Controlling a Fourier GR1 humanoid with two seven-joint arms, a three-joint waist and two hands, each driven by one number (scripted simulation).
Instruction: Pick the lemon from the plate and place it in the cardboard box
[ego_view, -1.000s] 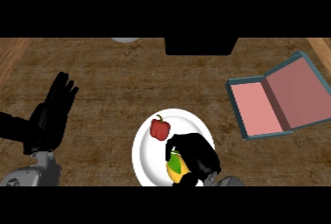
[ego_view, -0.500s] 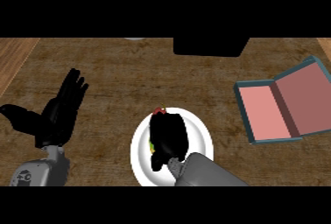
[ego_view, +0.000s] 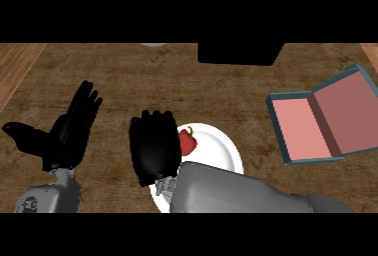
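My right hand (ego_view: 153, 147) lies over the left part of the white plate (ego_view: 221, 150), back up, fingers curled under and knuckles pointing away from me. No lemon shows; it may be under the hand. A red fruit with a green stem (ego_view: 188, 142) sits on the plate just right of the hand. The cardboard box (ego_view: 317, 125) lies open at the right, with a pink inside and teal walls, well apart from the hand. My left hand (ego_view: 70, 132) rests open at the left, fingers up.
A black block (ego_view: 240, 52) stands at the counter's far edge, with a small pale object (ego_view: 153, 45) left of it. The brown counter top (ego_view: 221, 95) spreads between plate and box. A lighter wooden strip (ego_view: 15, 65) runs along the left.
My right hand has slid left and farther across the plate with its fingers curled under. The yellow-green lemon seen under it earlier is out of sight, and the red fruit now shows.
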